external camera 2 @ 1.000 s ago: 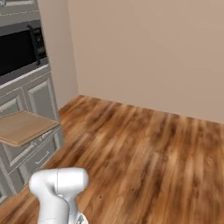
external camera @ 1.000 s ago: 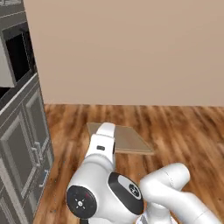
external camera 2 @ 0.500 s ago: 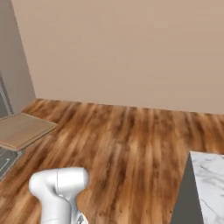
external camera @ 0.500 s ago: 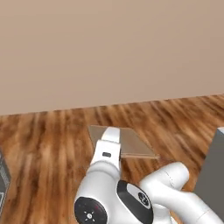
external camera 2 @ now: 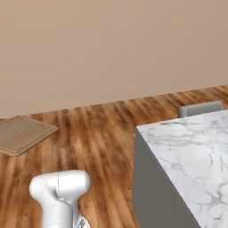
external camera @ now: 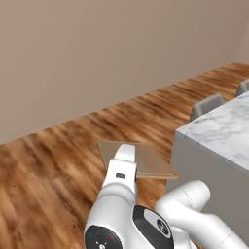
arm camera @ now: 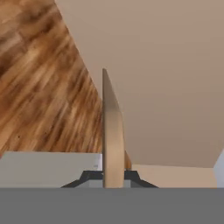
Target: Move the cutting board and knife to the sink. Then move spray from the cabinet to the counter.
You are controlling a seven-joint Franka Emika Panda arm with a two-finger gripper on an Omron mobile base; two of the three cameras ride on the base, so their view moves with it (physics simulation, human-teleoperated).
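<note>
The cutting board (external camera: pixel 146 159) is a flat light-brown wooden board, held level in the air over the wood floor just ahead of my white arm. In the right base view the cutting board (external camera 2: pixel 21 134) hangs at the far left. The hand view shows the cutting board (arm camera: pixel 112 131) edge-on, rising straight up from between my fingertips. My gripper (arm camera: pixel 113 178) is shut on its near edge. The knife, the sink, the spray and the cabinet are out of view.
An island with a white marble top (external camera: pixel 224 130) and grey sides stands close on my right, and its top (external camera 2: pixel 191 151) also fills the lower right of the right base view. Grey chair backs (external camera: pixel 207 104) (external camera 2: pixel 200 108) stand behind it. A plain beige wall (external camera: pixel 97 53) and wood floor (external camera 2: pixel 102 129) lie ahead.
The whole picture has swung as the base turned. The dark cabinets and microwave slid out at the left and the marble island came in at the right. The board stays in my grip.
</note>
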